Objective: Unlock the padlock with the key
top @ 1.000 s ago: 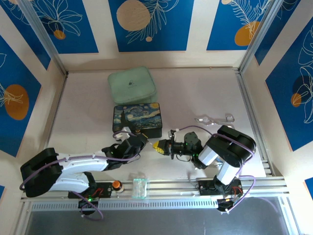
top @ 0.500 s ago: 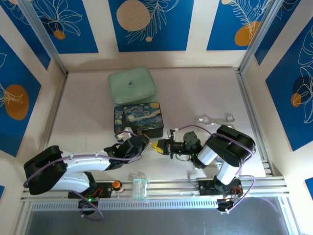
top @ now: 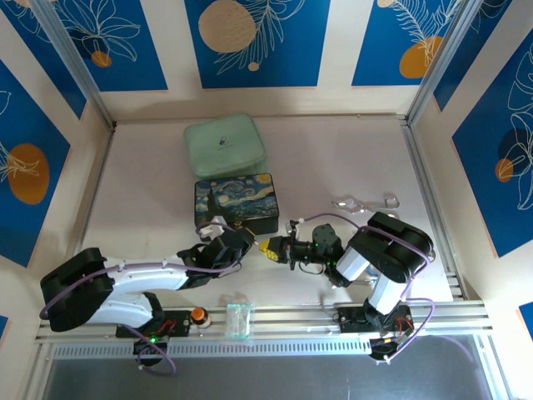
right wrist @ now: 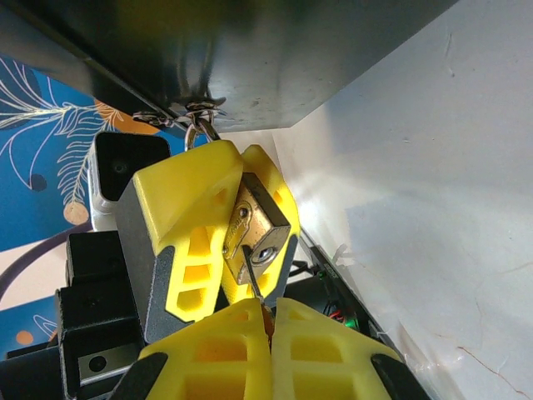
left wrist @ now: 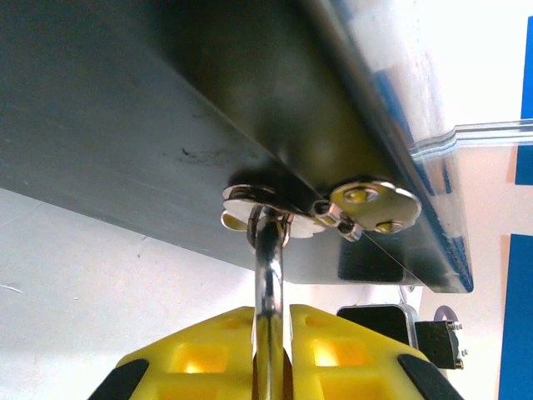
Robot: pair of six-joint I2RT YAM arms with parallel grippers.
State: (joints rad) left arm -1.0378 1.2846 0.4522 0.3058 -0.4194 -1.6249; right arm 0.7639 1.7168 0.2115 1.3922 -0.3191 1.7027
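Right wrist view: we note the left end effector (left wrist: 271, 327) pinching the padlock (right wrist: 255, 228), which hangs from the latch (right wrist: 198, 109) on the painted box (right wrist: 275, 58). Right end effector (right wrist: 268, 323) pinches the key (right wrist: 253, 282), its tip at the keyhole.
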